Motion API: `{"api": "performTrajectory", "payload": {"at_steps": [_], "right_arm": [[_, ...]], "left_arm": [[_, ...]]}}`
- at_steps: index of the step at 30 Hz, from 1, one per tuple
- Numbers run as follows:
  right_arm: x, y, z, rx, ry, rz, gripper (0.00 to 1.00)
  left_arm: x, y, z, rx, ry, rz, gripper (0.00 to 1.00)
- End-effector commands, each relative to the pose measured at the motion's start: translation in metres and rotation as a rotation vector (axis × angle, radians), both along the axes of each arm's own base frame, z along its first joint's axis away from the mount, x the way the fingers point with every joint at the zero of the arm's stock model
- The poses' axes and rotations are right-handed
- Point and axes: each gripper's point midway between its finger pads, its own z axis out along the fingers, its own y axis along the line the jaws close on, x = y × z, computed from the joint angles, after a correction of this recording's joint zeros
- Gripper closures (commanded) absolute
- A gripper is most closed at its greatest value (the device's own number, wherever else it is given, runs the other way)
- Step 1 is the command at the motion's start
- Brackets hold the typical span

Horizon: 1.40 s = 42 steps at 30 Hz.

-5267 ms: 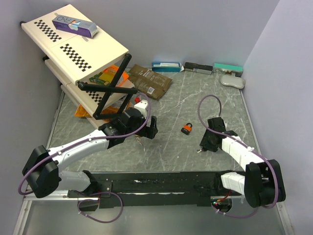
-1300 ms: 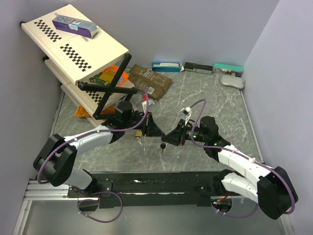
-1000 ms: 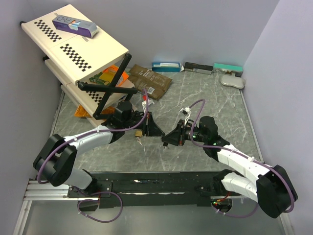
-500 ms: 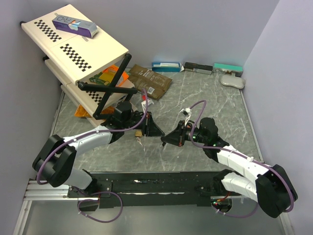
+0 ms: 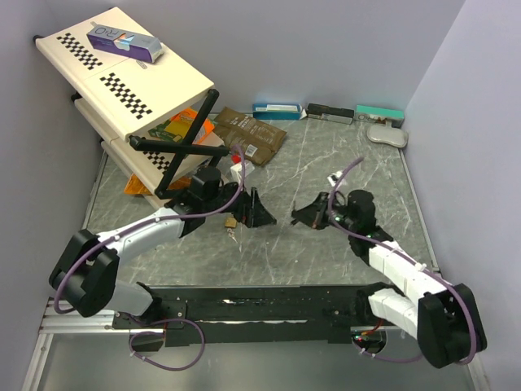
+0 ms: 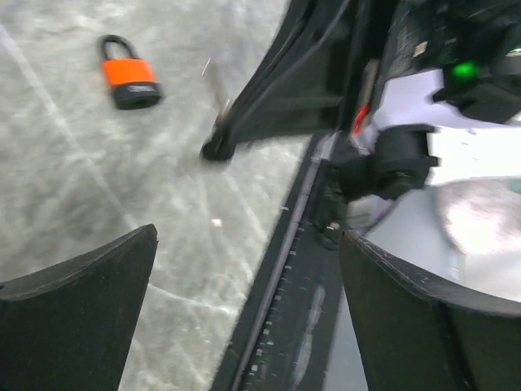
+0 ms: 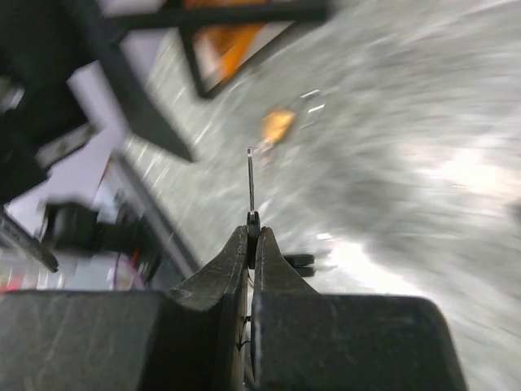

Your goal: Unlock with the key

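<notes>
So far: the key (image 7: 250, 179) is clamped in the right gripper (image 7: 249, 235), and the padlock (image 6: 130, 73) lies loose on the table (image 5: 350, 171). Key and lock are apart, and the shackle looks closed in the left wrist view, so I judge the lock not yet opened.
Left to do: bring the key to the keyhole, seat it, turn it and free the shackle. The padlock probably needs steadying first.
Table: a grey marbled top. The padlock lies flat near its middle, with an orange body and a black base.
Rack (image 5: 175, 81): cream folding shelves at the rear left, with a purple box (image 5: 126, 39) on top. Its black crossed legs stand just behind the left gripper (image 5: 262, 213).
Brown pouch (image 5: 248, 134): lies flat beside the rack, behind the work area.
Boxes (image 5: 330, 112): a row along the back wall, well apart from the lock.
Left gripper: fingers spread wide with nothing between them. In the overhead view it sits just to the left of the padlock.
Right gripper: fingers pressed together on the key. The thin blade sticks out past the tips and points away from the padlock.
In the way: from above, the right gripper covers the padlock, and the rack legs crowd the far side. Which way the keyhole faces cannot be made out.
</notes>
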Motion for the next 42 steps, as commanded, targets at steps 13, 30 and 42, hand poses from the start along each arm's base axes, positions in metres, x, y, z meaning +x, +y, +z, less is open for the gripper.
{"api": "performTrajectory", "payload": {"at_steps": [13,30,42], "right_arm": [[0.007,-0.113,0.014,-0.188,-0.042,-0.487,1.00],[-0.016,-0.127,0.031,-0.224,-0.104,-0.535,1.00],[-0.019,-0.129,0.036,-0.238,-0.109,-0.540,1.00]], "left_arm": [[0.051,-0.053,-0.066,0.409,-0.049,0.180,0.07],[0.082,-0.127,-0.114,0.460,-0.024,0.125,0.14],[0.063,-0.147,-0.128,0.453,-0.011,0.050,0.16]]}}
